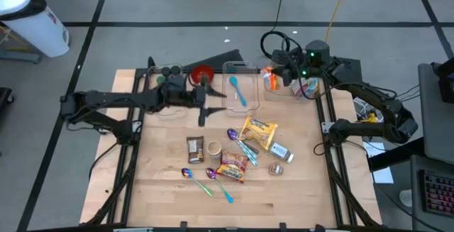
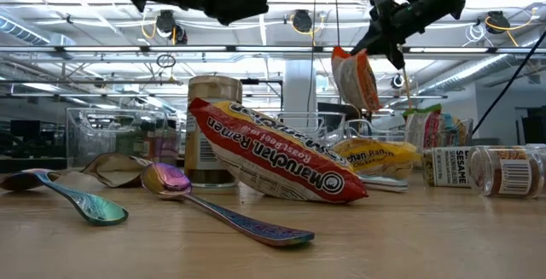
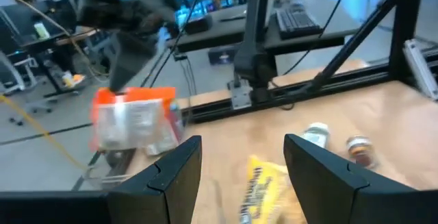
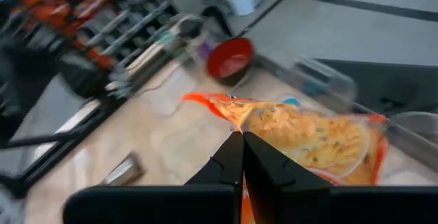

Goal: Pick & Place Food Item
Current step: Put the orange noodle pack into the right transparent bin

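Right tool (image 4: 241, 157) pinched tight on orange snack bag (image 4: 321, 138); left tool (image 3: 241, 176) spread, empty.

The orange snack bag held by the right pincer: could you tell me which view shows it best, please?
The right wrist view: the bag is large in the frame, pinched at its corner by the shut right pincer. The low view shows it dangling, the left wrist view shows it blurred, and the high view shows it small.

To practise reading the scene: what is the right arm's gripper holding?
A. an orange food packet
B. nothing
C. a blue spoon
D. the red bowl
A: the right gripper has its jaws shut on the orange food packet, which hangs lifted above the table.
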### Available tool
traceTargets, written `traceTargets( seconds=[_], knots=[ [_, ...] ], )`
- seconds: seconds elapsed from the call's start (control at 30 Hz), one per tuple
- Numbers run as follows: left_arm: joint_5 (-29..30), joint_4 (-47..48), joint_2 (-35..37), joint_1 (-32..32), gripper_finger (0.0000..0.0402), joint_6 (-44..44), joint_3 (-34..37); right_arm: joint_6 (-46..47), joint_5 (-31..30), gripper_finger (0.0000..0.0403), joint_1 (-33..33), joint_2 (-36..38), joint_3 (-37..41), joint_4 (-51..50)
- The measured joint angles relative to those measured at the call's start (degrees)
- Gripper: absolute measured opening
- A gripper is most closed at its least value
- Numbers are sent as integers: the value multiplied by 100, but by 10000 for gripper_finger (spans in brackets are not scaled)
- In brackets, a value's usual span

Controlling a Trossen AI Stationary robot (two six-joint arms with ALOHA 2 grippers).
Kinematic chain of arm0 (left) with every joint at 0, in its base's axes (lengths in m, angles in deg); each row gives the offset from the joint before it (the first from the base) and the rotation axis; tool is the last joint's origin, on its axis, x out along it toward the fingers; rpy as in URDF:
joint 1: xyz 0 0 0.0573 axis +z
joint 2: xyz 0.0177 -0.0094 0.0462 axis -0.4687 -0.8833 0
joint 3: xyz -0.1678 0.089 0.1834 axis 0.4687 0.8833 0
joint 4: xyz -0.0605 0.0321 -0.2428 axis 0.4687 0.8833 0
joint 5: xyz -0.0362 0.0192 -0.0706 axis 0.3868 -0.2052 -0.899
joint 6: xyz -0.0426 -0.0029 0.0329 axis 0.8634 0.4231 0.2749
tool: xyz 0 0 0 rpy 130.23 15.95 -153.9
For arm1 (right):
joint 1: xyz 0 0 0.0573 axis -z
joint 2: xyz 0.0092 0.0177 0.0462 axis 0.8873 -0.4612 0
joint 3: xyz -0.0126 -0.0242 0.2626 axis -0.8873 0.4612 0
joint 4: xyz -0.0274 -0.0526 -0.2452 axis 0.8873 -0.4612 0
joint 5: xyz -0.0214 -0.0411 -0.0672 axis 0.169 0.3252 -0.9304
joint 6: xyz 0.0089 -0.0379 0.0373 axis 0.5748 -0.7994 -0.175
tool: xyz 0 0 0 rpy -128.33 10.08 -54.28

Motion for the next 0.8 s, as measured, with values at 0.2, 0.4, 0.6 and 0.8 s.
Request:
traceTargets(
  seconds=[0.2,0.4,0.6,0.8],
  knots=[
    [-696,916,-406,465,216,-250,-827,-148,432,0,-415,0,1,36],
    [-988,1370,-1395,601,216,-405,-1796,-238,450,0,-957,2,2,45],
    [-1434,1546,-2270,564,216,-397,-2656,-256,438,0,-1317,2,2,68],
    [-1254,1505,-2618,455,216,-408,-3064,-290,437,0,-1413,2,2,77]
  ],
)
